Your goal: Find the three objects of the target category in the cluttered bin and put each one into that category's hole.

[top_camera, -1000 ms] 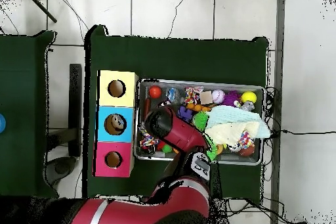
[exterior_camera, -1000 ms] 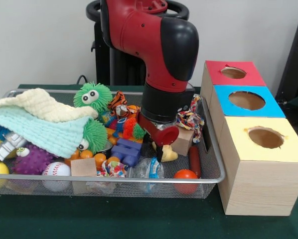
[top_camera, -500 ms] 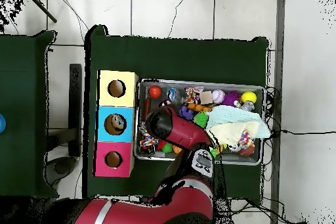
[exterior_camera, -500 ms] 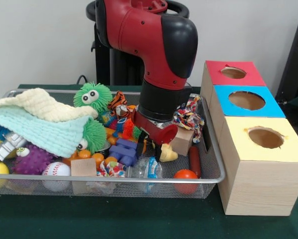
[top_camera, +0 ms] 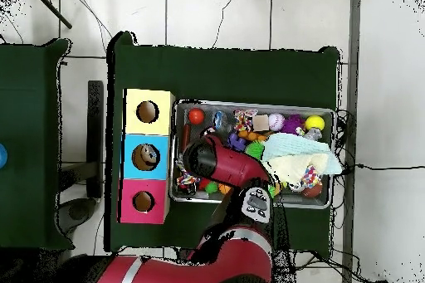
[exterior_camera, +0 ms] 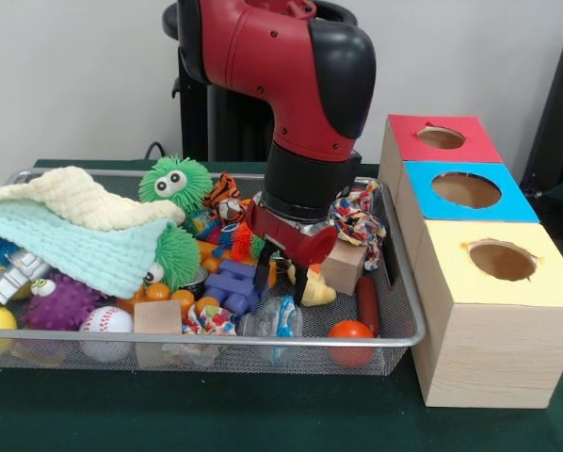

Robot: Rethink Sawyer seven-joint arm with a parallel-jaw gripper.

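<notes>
yellow target: you cannot tell the wanted category from these pictures; the soft yellow duck-like toy (exterior_camera: 316, 290) is what lies closest to the tool.
gripper (exterior_camera: 283, 275): two dark fingers hang below the red wrist, apart with a gap between them and nothing clamped, just above the clutter.
key relation: the yellow toy sits just right of the fingers and a little farther from the front rim; the blue plastic blocks (exterior_camera: 233, 285) lie just left of them.
toy shape: rounded, lumpy, no clear long axis.
neighbours: wooden cube (exterior_camera: 345, 265) touching behind the toy, red cylinder (exterior_camera: 367, 303) to its right, smooth orange ball (exterior_camera: 350, 332) at the near rim.
bin: wire mesh basket (exterior_camera: 409, 311), hard thin rim.
holes: yellow box (exterior_camera: 536, 287), blue box (exterior_camera: 489, 209), red box (exterior_camera: 451, 146), all right of the basket.
</notes>
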